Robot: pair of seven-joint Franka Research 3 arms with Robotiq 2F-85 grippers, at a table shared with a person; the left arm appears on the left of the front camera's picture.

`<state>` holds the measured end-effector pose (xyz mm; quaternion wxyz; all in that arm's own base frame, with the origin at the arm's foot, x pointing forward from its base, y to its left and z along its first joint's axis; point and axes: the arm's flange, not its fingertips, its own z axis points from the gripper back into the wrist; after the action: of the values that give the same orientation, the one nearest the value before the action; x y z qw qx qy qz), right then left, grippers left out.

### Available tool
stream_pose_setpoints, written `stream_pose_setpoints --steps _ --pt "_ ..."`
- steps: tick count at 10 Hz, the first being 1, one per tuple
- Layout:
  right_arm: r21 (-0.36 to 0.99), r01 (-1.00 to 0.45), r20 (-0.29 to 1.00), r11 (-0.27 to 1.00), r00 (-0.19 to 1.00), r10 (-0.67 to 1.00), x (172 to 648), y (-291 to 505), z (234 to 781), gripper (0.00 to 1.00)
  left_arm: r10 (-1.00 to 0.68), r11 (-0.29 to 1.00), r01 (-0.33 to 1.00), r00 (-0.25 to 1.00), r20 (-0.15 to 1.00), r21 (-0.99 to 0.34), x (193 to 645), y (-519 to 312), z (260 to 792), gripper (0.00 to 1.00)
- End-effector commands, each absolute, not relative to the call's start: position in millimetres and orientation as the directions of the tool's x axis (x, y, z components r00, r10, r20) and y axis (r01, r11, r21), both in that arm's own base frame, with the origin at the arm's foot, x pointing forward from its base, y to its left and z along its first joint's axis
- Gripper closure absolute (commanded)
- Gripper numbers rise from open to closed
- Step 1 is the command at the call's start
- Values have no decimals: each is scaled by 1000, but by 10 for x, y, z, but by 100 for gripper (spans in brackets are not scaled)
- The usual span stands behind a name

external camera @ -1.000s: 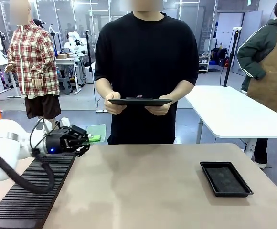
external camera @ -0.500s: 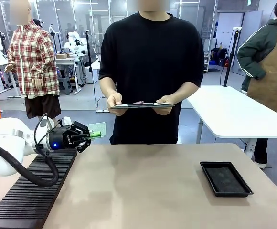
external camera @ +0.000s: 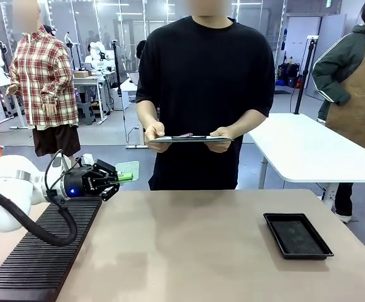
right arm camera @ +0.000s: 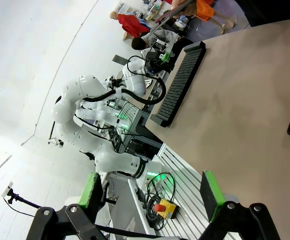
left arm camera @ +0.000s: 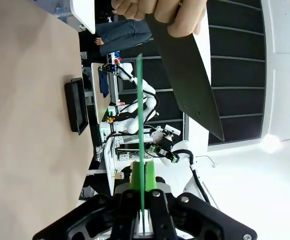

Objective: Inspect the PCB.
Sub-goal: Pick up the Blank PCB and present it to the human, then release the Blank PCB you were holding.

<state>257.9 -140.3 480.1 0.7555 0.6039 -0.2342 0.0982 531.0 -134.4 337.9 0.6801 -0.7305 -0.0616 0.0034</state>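
The PCB [external camera: 130,168] is a thin pale-green board held just past the table's far left edge, above the end of the rack. My left gripper [external camera: 120,179] is shut on its near edge. In the left wrist view the PCB [left arm camera: 140,115] appears edge-on as a narrow green line rising from between the green pads [left arm camera: 137,176] of the left gripper [left arm camera: 143,220]. My right gripper [right arm camera: 150,192] stands open with nothing between its fingers [right arm camera: 89,190], above the table and well away from the board.
A person across the table holds a thin flat board [external camera: 189,138] level in both hands [external camera: 154,132]. A long black slotted rack [external camera: 41,255] lies along the left side. A shallow black tray [external camera: 297,236] sits at the right.
My left gripper has moved a little with the PCB. The person has shifted right and levelled the board in their hands.
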Motion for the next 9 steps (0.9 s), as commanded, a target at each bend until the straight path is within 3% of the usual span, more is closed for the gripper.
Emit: stream_pose_setpoints --steps 1,9 --pt "858 -452 492 245 860 -138 2601 -1415 4824 0 93 -69 81 993 74 -994 5300 -1358 3385 97" --pt "858 -452 492 245 860 -138 2601 -1415 4824 0 93 -69 81 993 74 -994 5300 -1358 3385 97"
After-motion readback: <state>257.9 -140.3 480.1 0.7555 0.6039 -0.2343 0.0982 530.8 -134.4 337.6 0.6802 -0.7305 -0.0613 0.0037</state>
